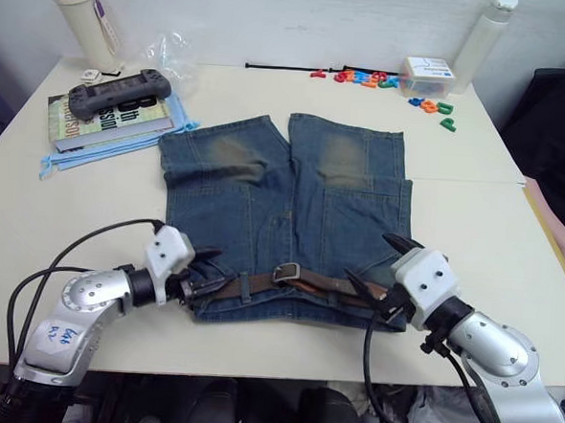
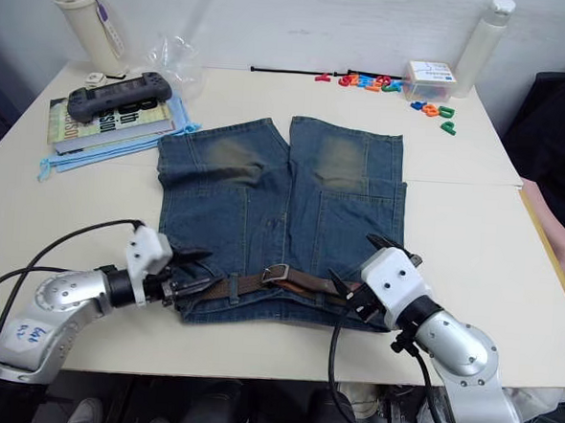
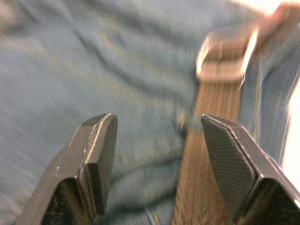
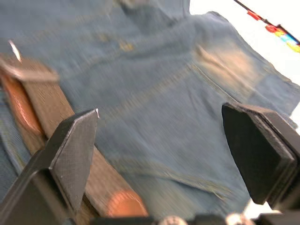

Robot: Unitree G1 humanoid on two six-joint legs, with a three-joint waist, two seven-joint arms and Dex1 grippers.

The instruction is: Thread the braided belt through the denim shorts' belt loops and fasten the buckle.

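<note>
Brown braided belt (image 1: pixel 307 283) is lying along the waistband of the denim shorts (image 1: pixel 282 221), buckle (image 1: pixel 286 272) near the middle. I am holding my left gripper (image 1: pixel 199 285) and right gripper (image 1: pixel 378 289) open at its two ends, gripping nothing. It looks limp and light; I'd pinch the strap flat, just beside the buckle.

**Surface and what lies on it**

I see a cream surface (image 1: pixel 90 219) carrying the denim shorts (image 1: pixel 282 212) at centre, books (image 1: pixel 111 120) on light blue cloth (image 1: pixel 65 160) far left, bottles (image 1: pixel 83 17) at both far corners, and coloured letters (image 1: pixel 367 79) beside a small box (image 1: pixel 427 77) far right.
</note>
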